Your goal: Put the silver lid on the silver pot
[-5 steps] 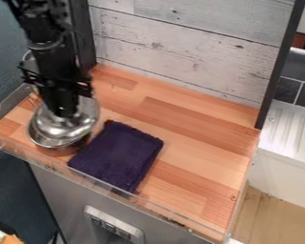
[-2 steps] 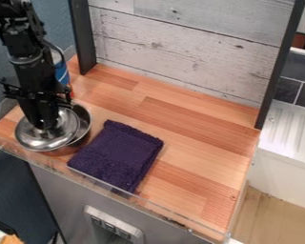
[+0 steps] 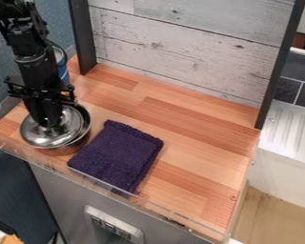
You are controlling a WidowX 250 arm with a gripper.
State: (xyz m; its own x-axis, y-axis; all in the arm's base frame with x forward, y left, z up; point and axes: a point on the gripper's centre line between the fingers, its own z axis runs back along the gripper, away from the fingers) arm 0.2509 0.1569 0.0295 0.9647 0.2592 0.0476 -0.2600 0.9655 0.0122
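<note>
The silver lid (image 3: 61, 133) is over the silver pot (image 3: 64, 150), near the left-hand front corner of the wooden countertop (image 3: 199, 138) as the camera sees it. I have its top pinched between my jaws, judging by how it travels with me, though the actual grip is largely covered by my own black gripper (image 3: 50, 125). In the last fraction of a second I have shifted it slightly right and toward the rear edge, undoing part of the larger leftward swing before that. The dark crescent of open pot along the lid's right and rear side has narrowed, so I read this as alignment, with most of the job done. The lid still sits off toward the left, its near rim reaching past the pot's, and I cannot tell whether it already touches metal. I think I need a little more travel toward that crescent, then a level lowering and a release. Letting go now could leave it cocked on the rim or sliding off the left side. Just beside the pot, toward the middle of the front edge, lies the folded purple towel (image 3: 120, 155); behind my arm, by the rear left corner, stands a blue container (image 3: 64, 74).
</note>
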